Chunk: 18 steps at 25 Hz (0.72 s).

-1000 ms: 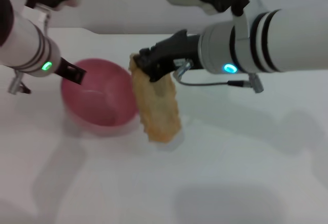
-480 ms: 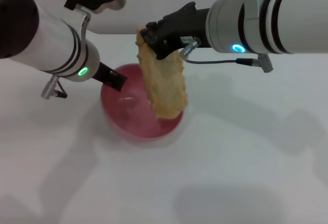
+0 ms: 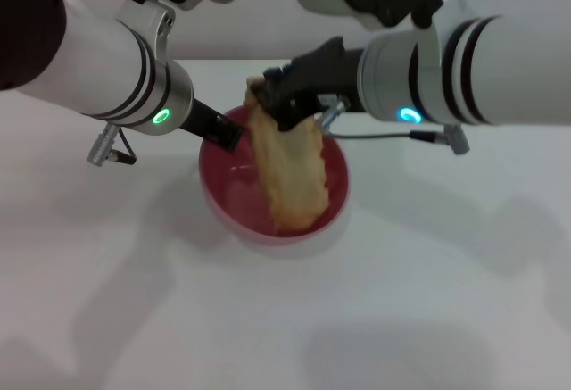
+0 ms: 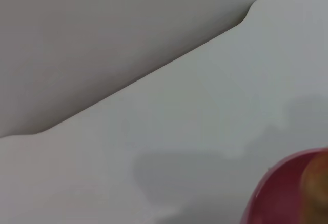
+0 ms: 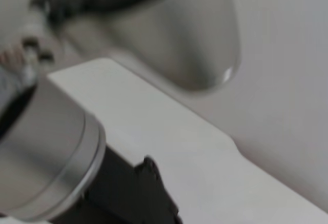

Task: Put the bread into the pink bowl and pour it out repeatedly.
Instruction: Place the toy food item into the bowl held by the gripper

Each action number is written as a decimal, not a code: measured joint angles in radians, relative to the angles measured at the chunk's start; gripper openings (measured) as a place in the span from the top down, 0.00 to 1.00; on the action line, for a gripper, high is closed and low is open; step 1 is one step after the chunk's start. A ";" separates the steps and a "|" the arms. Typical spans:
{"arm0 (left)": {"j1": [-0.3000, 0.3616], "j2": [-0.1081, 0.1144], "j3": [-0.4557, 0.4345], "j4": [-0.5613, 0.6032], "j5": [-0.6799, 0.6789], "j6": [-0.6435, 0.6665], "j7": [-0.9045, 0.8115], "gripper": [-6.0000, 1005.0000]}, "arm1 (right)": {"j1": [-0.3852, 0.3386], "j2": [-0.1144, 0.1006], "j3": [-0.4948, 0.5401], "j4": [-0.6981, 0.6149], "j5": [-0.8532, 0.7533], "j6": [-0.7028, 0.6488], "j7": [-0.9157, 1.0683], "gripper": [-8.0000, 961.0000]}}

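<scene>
In the head view the pink bowl (image 3: 227, 198) is held up above the table's middle, with my left gripper (image 3: 223, 131) shut on its far-left rim. The bread (image 3: 290, 176) hangs nearly upright, plain golden-tan side showing. Its lower end is inside the bowl near the right wall. My right gripper (image 3: 272, 109) is shut on the loaf's top end, just above the bowl's far rim. The left wrist view catches an edge of the pink bowl (image 4: 271, 198) and a sliver of the bread (image 4: 315, 183). The right wrist view shows the left arm (image 5: 46, 147), the table's edge and the wall.
The white table (image 3: 401, 301) stretches in front of and to both sides of the bowl. Its far edge meets a grey wall (image 3: 259, 24). A thin cable (image 3: 375, 137) hangs under the right forearm.
The left arm has carried the bowl to the right until it sits under the bread. The right gripper has kept hold of the loaf, whose lower end now rests inside the bowl.
</scene>
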 joint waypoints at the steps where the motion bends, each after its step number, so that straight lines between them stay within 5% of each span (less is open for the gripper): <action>1: -0.001 0.000 0.000 0.004 -0.002 0.000 0.000 0.93 | -0.003 0.000 -0.007 0.010 0.000 -0.009 0.000 0.89; 8: -0.002 0.000 -0.003 0.016 -0.015 -0.001 0.002 0.93 | -0.034 -0.002 -0.059 0.069 -0.015 -0.140 -0.014 0.72; 12: -0.002 0.000 -0.001 0.011 -0.016 0.001 0.002 0.93 | -0.150 0.001 -0.094 0.035 -0.125 -0.359 -0.062 0.56; 13: -0.002 0.000 -0.001 0.011 -0.016 0.001 0.002 0.93 | -0.221 0.004 -0.092 0.024 -0.225 -0.516 -0.070 0.53; 18: 0.000 0.000 0.002 0.008 -0.023 0.004 0.002 0.93 | -0.333 0.004 -0.031 0.030 -0.357 -0.767 -0.067 0.39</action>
